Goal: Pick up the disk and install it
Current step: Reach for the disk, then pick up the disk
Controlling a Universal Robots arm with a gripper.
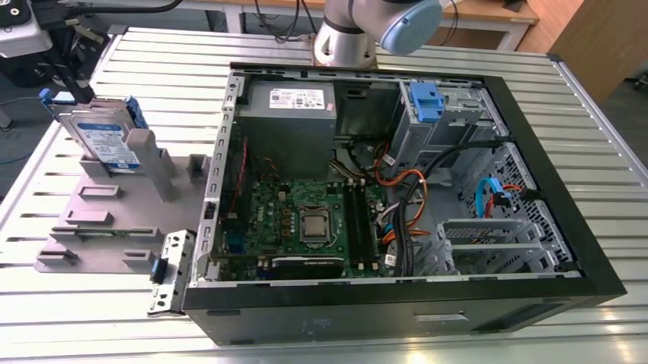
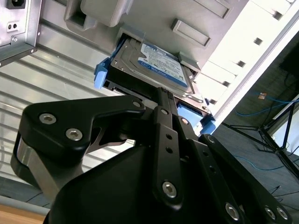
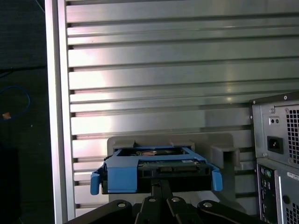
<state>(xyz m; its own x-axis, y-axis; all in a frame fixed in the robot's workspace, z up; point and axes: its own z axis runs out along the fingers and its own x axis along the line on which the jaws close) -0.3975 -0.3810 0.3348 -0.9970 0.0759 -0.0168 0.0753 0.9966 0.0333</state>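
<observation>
The disk [image 1: 102, 140], silver with a blue-and-white label and a blue bracket, stands on edge in a grey holder [image 1: 102, 220] on the exterior view's left. My gripper [image 1: 73, 89] hovers by the middle of the disk's upper edge. In both wrist views the disk [image 2: 154, 63] [image 3: 154, 170] lies just past the gripper [image 2: 161, 92] [image 3: 160, 184], whose fingers lie together with nothing between them. Their tips sit at the disk's edge; whether they touch it I cannot tell.
An open computer case [image 1: 597, 288] lies in the middle of the slatted metal table [image 1: 81, 318], with a motherboard, cables, a grey power supply [image 1: 288, 114], a blue-latched drive bay [image 1: 423, 98] and a metal cage [image 1: 486, 243]. A loose metal bracket [image 1: 167, 273] lies beside the case.
</observation>
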